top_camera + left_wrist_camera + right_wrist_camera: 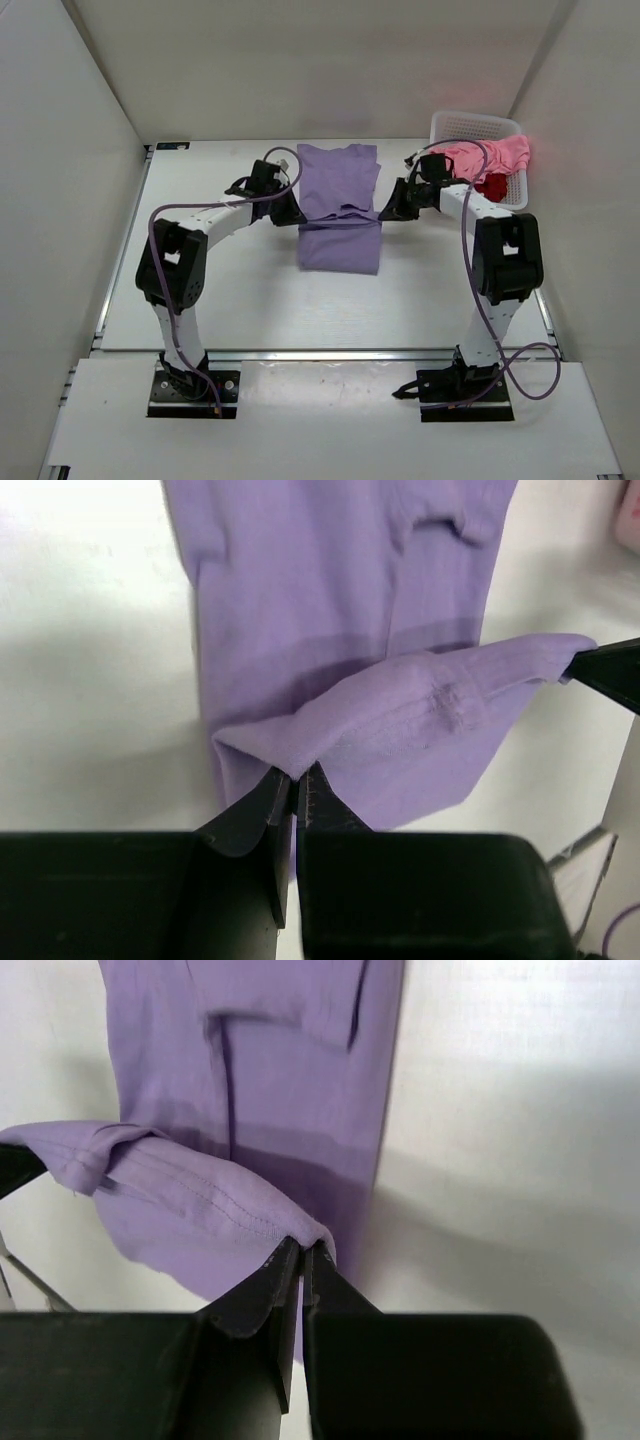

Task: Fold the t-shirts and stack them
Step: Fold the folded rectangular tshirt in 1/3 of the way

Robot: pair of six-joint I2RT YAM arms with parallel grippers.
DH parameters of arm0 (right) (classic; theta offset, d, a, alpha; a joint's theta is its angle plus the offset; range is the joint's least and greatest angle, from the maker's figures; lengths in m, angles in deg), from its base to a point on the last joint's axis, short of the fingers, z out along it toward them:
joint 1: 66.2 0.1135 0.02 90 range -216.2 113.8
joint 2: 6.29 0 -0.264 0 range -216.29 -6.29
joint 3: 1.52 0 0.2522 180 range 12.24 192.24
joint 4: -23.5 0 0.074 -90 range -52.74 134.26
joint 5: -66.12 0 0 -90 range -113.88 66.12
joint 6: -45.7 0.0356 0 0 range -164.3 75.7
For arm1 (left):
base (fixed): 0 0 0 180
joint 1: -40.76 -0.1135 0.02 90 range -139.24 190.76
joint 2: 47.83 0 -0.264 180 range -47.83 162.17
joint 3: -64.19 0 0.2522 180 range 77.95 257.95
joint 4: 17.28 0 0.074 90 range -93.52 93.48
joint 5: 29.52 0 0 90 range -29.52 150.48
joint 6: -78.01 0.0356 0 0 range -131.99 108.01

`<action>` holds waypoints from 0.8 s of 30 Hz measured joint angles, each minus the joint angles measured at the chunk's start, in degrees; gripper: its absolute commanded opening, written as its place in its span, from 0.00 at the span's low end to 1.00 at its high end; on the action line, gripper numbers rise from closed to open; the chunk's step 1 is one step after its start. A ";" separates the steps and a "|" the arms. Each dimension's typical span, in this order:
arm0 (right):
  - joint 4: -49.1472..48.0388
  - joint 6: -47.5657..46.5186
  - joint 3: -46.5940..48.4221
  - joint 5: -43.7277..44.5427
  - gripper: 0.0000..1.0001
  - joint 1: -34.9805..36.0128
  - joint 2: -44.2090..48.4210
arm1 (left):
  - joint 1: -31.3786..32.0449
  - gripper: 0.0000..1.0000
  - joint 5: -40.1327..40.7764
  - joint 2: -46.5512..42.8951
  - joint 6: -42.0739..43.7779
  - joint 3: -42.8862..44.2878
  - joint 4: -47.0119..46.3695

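While clenched at opposite edges by left pincer (295,785) and right pincer (303,1255), lavender t-shirt (338,185), long axis near-to-far.

No legible txt, labels, brands, nos. or signs in any view; lavender t-shirt (338,185) plain, no print or tag txt; pink t-shirt (492,155) plain too; white basket (470,122) unmarked.
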 measured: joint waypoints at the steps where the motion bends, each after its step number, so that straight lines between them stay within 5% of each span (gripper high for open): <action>1: 0.15 -0.33 1.84 -0.11 0.00 0.02 -1.55 | -0.20 0.04 0.11 1.09 0.09 1.51 0.20; 8: 1.51 -1.81 10.56 -0.48 0.00 0.09 -8.55 | -0.48 0.07 0.70 7.17 0.92 9.42 0.17; 11: 1.84 -2.01 13.20 -0.48 0.01 0.11 -11.26 | -0.50 0.25 0.70 9.79 0.94 11.08 0.17; 17: 2.86 -1.99 13.92 0.31 0.21 0.09 -12.66 | -1.68 0.44 -0.59 10.34 -0.61 7.85 -3.17; 21: 2.58 -1.62 13.60 1.75 0.33 0.07 -11.56 | -2.45 0.46 -0.20 7.23 -1.14 5.18 -5.01; 24: 0.55 -1.27 9.16 4.24 0.21 0.63 -7.04 | -2.25 0.37 0.07 1.46 -2.03 0.07 -9.60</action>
